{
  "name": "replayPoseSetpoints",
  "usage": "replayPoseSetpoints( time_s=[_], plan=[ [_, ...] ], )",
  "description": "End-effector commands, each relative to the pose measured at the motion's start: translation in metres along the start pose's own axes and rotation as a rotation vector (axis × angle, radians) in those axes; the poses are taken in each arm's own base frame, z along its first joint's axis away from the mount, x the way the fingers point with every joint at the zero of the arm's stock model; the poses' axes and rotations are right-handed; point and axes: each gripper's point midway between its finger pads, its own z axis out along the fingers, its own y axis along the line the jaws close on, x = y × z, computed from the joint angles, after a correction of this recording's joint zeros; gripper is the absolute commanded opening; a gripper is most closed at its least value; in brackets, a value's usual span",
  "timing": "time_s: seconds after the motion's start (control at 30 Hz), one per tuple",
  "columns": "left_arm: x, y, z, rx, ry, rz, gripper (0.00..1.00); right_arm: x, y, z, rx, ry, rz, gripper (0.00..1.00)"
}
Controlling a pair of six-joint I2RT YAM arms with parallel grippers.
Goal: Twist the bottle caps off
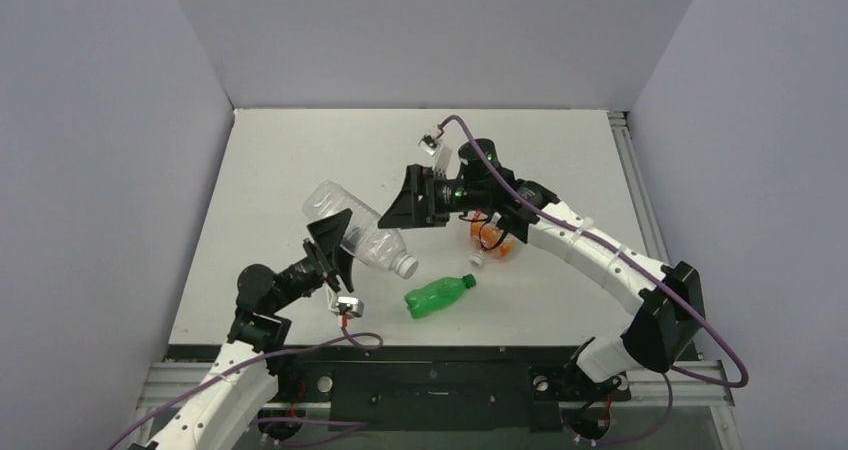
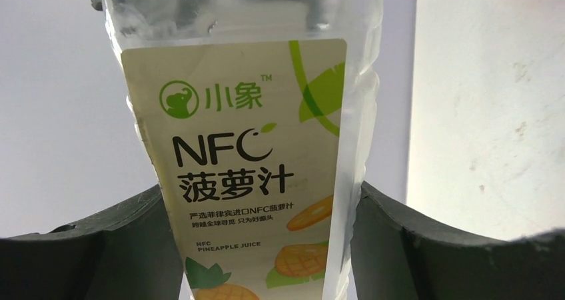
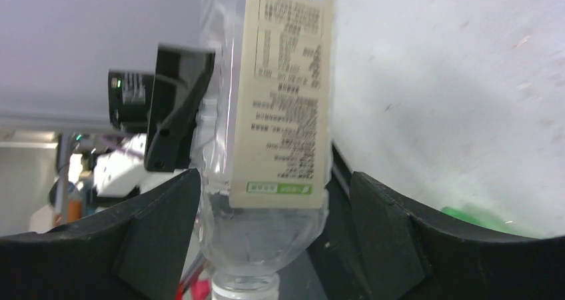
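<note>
Three bottles (image 1: 360,232) — one clear, one orange, one green — and three caps (image 1: 405,265).

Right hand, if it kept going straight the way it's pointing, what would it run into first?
The clear squarish plastic bottle with the pale label, gripped by the left hand; its shoulder sits between the right hand's open fingers. How near contact is, I cannot judge.

Probably a lab test cell: plain grey walls (image 1: 100,120) enclose a white table (image 1: 290,160).
</note>
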Motion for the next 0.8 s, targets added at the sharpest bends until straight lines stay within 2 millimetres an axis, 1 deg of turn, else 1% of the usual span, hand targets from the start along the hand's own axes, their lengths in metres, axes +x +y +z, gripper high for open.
replayPoseSetpoints(
  time_s=[0.0, 0.03, 0.07, 0.1, 0.13, 0.17, 0.2, 0.23, 0.27, 0.3, 0.33, 0.37, 0.4, 0.43, 0.47, 0.5, 0.53, 0.57, 0.6, 0.63, 0.7, 0.77],
  plan=[
    [0.003, 0.033, -0.003, -0.069, 0.041, -0.148, 0.00, -0.064, -0.001, -0.031, 0.175, -0.196, -0.148, 0.79],
    [0.009, 0.031, -0.004, -0.060, 0.077, -0.191, 0.00, -0.073, 0.005, -0.035, 0.188, -0.213, -0.183, 0.81],
    [0.012, 0.036, -0.005, -0.068, 0.093, -0.244, 0.00, -0.079, 0.007, -0.041, 0.221, -0.228, -0.186, 0.81],
    [0.018, 0.031, -0.006, -0.054, 0.133, -0.285, 0.00, -0.081, 0.006, -0.043, 0.238, -0.231, -0.199, 0.83],
    [0.020, 0.036, -0.007, -0.064, 0.144, -0.321, 0.00, -0.086, 0.006, -0.047, 0.257, -0.239, -0.201, 0.83],
    [0.022, 0.034, -0.008, -0.060, 0.165, -0.347, 0.00, -0.088, 0.005, -0.049, 0.265, -0.244, -0.201, 0.85],
    [0.022, 0.038, -0.009, -0.071, 0.167, -0.373, 0.00, -0.092, 0.006, -0.052, 0.275, -0.252, -0.199, 0.85],
    [0.022, 0.034, -0.011, -0.057, 0.176, -0.396, 0.00, -0.096, 0.005, -0.055, 0.288, -0.261, -0.199, 0.86],
    [0.021, 0.036, -0.012, -0.056, 0.179, -0.415, 0.00, -0.099, 0.007, -0.062, 0.310, -0.274, -0.209, 0.86],
    [0.021, 0.025, -0.013, -0.013, 0.195, -0.458, 0.00, -0.101, 0.008, -0.067, 0.324, -0.287, -0.214, 0.87],
    [0.021, 0.030, -0.014, -0.018, 0.208, -0.500, 0.00, -0.107, 0.014, -0.078, 0.348, -0.333, -0.240, 0.87],
    [0.022, 0.034, -0.015, -0.018, 0.226, -0.545, 0.00, -0.111, 0.015, -0.084, 0.376, -0.372, -0.257, 0.87],
    [0.029, 0.030, -0.015, -0.025, 0.271, -0.643, 0.00, -0.113, 0.022, -0.093, 0.383, -0.404, -0.289, 0.88],
    [0.032, 0.038, -0.012, -0.043, 0.298, -0.771, 0.00, -0.116, 0.024, -0.098, 0.407, -0.438, -0.307, 0.88],
    [0.039, 0.032, -0.014, -0.043, 0.362, -0.859, 0.00, -0.117, 0.032, -0.105, 0.407, -0.462, -0.337, 0.88],
    [0.042, 0.032, -0.010, -0.047, 0.400, -0.996, 0.00, -0.118, 0.037, -0.109, 0.413, -0.485, -0.354, 0.88],
    [0.040, 0.017, -0.013, 0.011, 0.451, -1.094, 0.00, -0.119, 0.045, -0.114, 0.404, -0.503, -0.373, 0.88],
    [0.038, 0.021, -0.007, 0.008, 0.466, -1.213, 0.00, -0.120, 0.053, -0.116, 0.401, -0.524, -0.387, 0.88],
    [0.031, 0.014, -0.007, 0.050, 0.473, -1.290, 0.00, -0.120, 0.060, -0.120, 0.394, -0.543, -0.400, 0.88],
    [0.027, 0.018, -0.002, 0.043, 0.476, -1.388, 0.00, -0.122, 0.068, -0.123, 0.395, -0.566, -0.412, 0.88],
    [0.021, 0.020, 0.002, 0.033, 0.477, -1.516, 0.00, -0.123, 0.079, -0.130, 0.393, -0.605, -0.421, 0.88],
    [0.021, 0.022, 0.005, -0.004, 0.484, -1.592, 0.00, -0.125, 0.092, -0.134, 0.371, -0.647, -0.418, 0.88]
  ],
)
